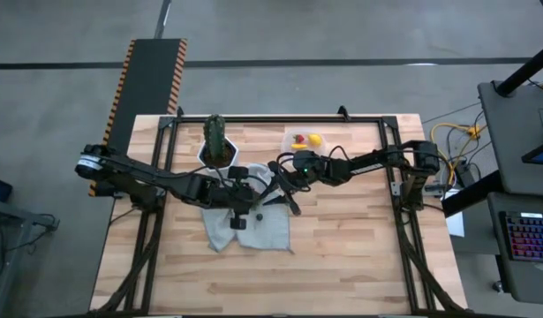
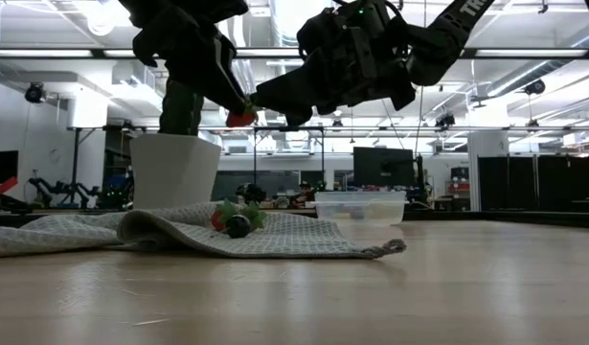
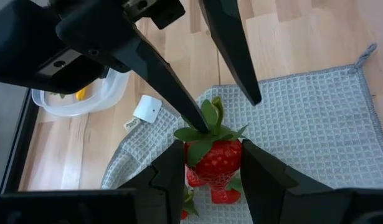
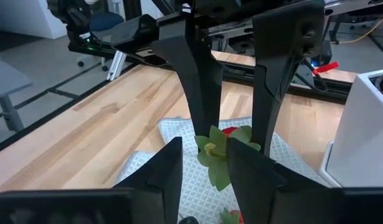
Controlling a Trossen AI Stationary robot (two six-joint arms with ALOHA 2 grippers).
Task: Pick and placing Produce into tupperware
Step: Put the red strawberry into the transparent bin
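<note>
A red strawberry point(image 3: 217, 160) with a green leaf crown hangs high above the grey cloth point(image 2: 304, 238), between both grippers. My left gripper point(image 3: 213, 171) is shut on its red body. My right gripper point(image 4: 205, 163) reaches in from the table's right and is closing on the leaf crown. More produce lies on the cloth: red berries with leaves point(image 3: 211, 186) and a dark one point(image 2: 237, 226). The clear tupperware point(image 1: 304, 141) stands on the table near the far edge, with a yellow piece point(image 1: 315, 140) and a red piece point(image 1: 298, 139) inside. My left gripper pinches the strawberry's red body point(image 3: 207, 163) between its two fingers, coming from the table's left and slanting down. The fruit is lifted clear of the cloth. My right gripper has the green leaf crown point(image 4: 217, 152) between its two fingers, slanting in from the table's right. One fingertip point(image 3: 200, 124) rests on the leaves; the other finger's touch does not show plainly.
A green cactus in a white pot point(image 1: 216, 141) stands at the far side, left of the tupperware and just behind the cloth. A white tag point(image 3: 146, 109) lies at the cloth's edge. Bare wood point(image 1: 342, 247) stretches toward the near and right edges.
</note>
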